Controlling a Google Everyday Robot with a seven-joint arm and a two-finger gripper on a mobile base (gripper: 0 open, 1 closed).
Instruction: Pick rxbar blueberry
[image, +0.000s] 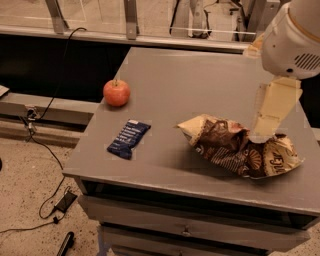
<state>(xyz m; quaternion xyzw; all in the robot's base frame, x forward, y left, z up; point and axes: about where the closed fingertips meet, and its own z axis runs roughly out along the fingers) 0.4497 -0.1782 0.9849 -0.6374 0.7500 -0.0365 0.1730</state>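
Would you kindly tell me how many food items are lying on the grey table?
3: the rxbar blueberry near the front-left edge, the apple behind it, the chip bag front-right, below the gripper. Something may hide behind the arm.

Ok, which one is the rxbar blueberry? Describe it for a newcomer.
On the grey table, look near the left edge, in front of the red apple. The rxbar blueberry is small, flat and navy, unlike the brown chip bag by the gripper at right.
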